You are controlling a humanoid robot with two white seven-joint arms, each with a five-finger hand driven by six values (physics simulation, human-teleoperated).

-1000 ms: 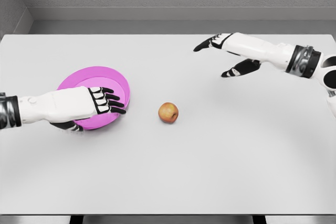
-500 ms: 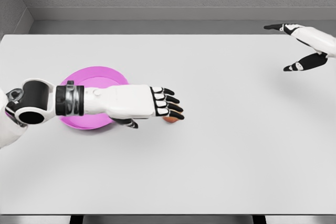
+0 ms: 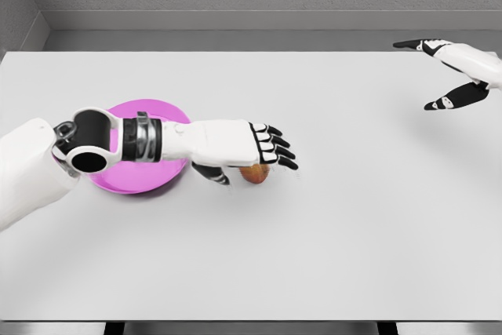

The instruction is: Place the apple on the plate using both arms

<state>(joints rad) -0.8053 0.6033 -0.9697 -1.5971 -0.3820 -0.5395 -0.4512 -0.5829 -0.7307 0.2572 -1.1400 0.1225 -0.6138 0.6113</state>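
Apple (image 3: 254, 174) on the white bench (image 3: 329, 233), a little left of the middle, and most of it is hidden under the left robot hand (image 3: 249, 151). Only the lower, reddish-orange part of the fruit shows beneath the palm and the black fingertips (image 3: 284, 154). The left arm comes in from the lower left, its white forearm stretched level across the bench, passing over the right edge of the pink plate (image 3: 137, 182). The fingers of that hand are held out straight and spread flat above the apple, with the thumb (image 3: 213, 173) pointing down on the apple's left side. The hand looks extended over the fruit rather than wrapped around it; I cannot tell whether the palm is actually touching it.

The plate lies flat on the bench, to the left of the apple and just beside it, partly covered by the elbow joint and the forearm. The apple rests on the bench surface, outside the plate's rim.

Far off at the upper right, the right robot hand (image 3: 449, 72) hangs above the back corner of the bench, well apart from both apple and plate. Its fingers and thumb are spread wide, holding nothing.
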